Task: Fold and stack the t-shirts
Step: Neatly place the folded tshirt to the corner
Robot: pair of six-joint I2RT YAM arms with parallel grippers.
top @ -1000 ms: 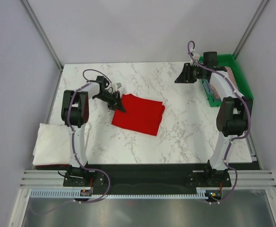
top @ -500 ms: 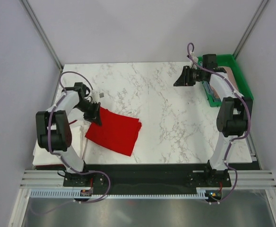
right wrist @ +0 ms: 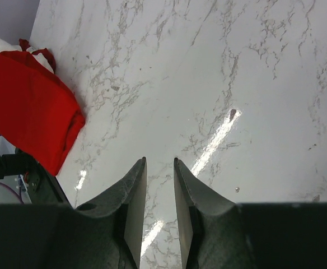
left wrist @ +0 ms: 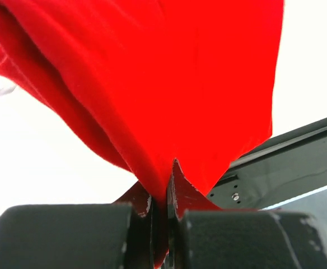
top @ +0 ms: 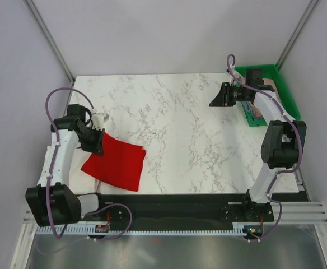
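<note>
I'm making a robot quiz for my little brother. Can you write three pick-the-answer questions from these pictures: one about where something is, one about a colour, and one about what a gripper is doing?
1. Where on the table is the red t-shirt?
A. at the near left
B. in the far right corner
C. right in the middle

2. What colour is the tray at the far right?
A. blue
B. yellow
C. green

3. What is the left gripper doing?
A. hanging open over bare table
B. shut on the red t-shirt
C. holding the tray

Answers:
1. A, the top view shows the red cloth by the near left edge.
2. C, its rim is bright green.
3. B, the left wrist view shows red cloth pinched between the closed fingers.
</note>
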